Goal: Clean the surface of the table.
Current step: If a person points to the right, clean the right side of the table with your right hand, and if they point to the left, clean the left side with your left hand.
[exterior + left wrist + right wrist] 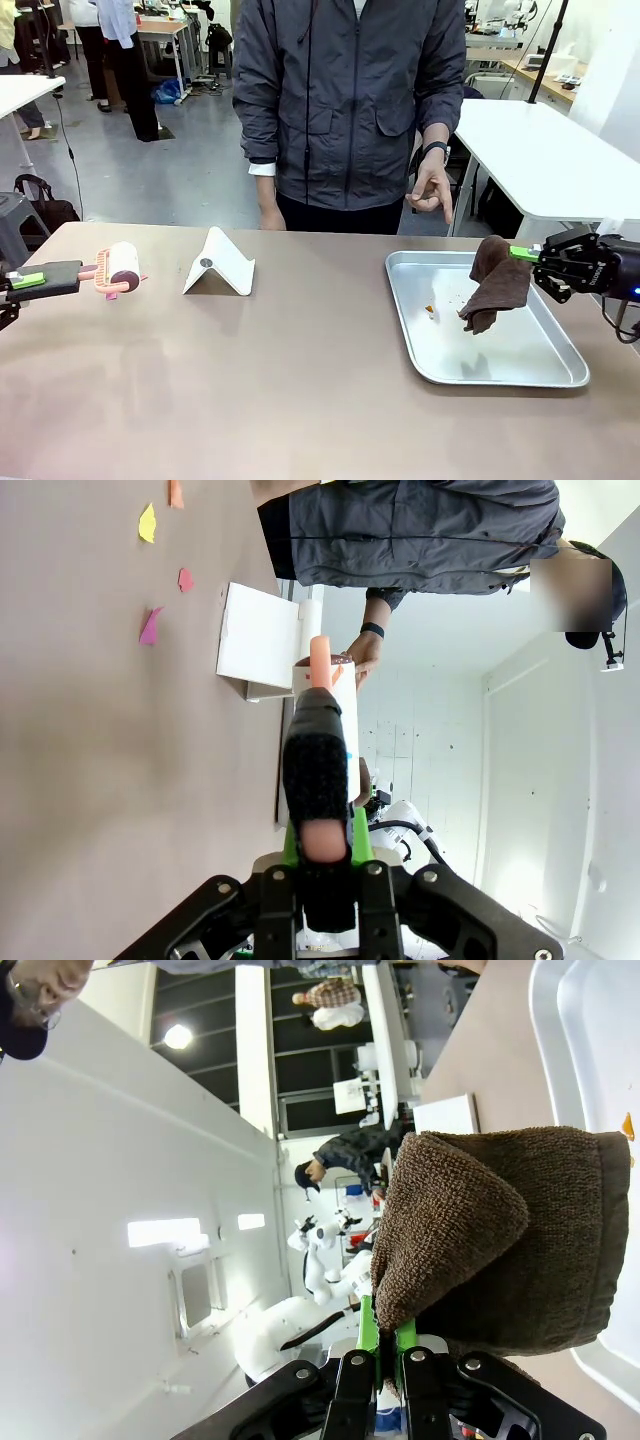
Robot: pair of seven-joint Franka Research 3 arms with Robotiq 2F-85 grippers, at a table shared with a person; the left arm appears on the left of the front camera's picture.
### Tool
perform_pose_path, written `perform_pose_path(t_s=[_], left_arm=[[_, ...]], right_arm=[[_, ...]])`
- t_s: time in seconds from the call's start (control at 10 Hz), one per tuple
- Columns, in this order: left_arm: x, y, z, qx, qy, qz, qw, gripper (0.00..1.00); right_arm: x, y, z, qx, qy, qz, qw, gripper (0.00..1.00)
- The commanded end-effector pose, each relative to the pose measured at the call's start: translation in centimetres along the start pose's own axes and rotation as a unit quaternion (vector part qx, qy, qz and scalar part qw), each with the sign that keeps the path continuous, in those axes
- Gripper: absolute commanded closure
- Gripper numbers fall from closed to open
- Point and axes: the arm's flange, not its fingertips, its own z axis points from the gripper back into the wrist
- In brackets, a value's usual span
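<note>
brown matte table (pixel 300 400), stiff and smooth by the look of it: nothing to grab, just wipe its top. left gripper (pixel 28 281) clamps the handle of a lint roller (pixel 118 268) at the left edge; right gripper (pixel 525 254) pinches a cloth (pixel 495 283) above the tray (pixel 520 375).

The left gripper (pixel 322 845) has its jaws closed on the black handle of a lint roller (pixel 316 770), which points along the edge of the brown desk (pixel 120 780) toward a white folded stand (pixel 258 640), with small coloured paper scraps (pixel 150 626) beside it and a person's hand (pixel 362 655) near.
</note>
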Motion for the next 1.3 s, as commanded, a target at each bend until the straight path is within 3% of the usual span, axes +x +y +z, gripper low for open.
perform_pose_path(t_s=[0.0, 0.2, 0.5, 0.6, 1.0, 1.1, 1.2], left_arm=[[-0.1, -0.4, 0.3, -0.009, -0.002, 0.005, 1.000, 1.00], [-0.1, -0.4, 0.3, -0.009, -0.002, 0.005, 1.000, 1.00], [-0.1, -0.4, 0.3, -0.009, -0.002, 0.005, 1.000, 1.00], [-0.1, -0.4, 0.3, -0.009, -0.002, 0.005, 1.000, 1.00], [-0.1, -0.4, 0.3, -0.009, -0.002, 0.005, 1.000, 1.00], [-0.1, -0.4, 0.3, -0.009, -0.002, 0.005, 1.000, 1.00], [-0.1, -0.4, 0.3, -0.009, -0.002, 0.005, 1.000, 1.00]], right_arm=[[0.7, 0.9, 0.3, -0.038, 0.016, 0.037, 0.998, 0.93], [1.5, 3.7, 0.5, -0.142, 0.059, 0.137, 0.979, 0.93], [3.4, 5.9, 0.8, -0.301, 0.053, 0.229, 0.924, 0.93], [4.1, 5.8, 0.3, -0.378, -0.009, 0.241, 0.894, 0.93], [5.9, 2.2, -4.7, -0.405, -0.041, 0.265, 0.874, 0.93], [6.3, 0.7, -6.1, -0.433, -0.041, 0.259, 0.862, 0.93], [6.7, -0.5, -7.3, -0.434, -0.021, 0.254, 0.864, 0.93]])
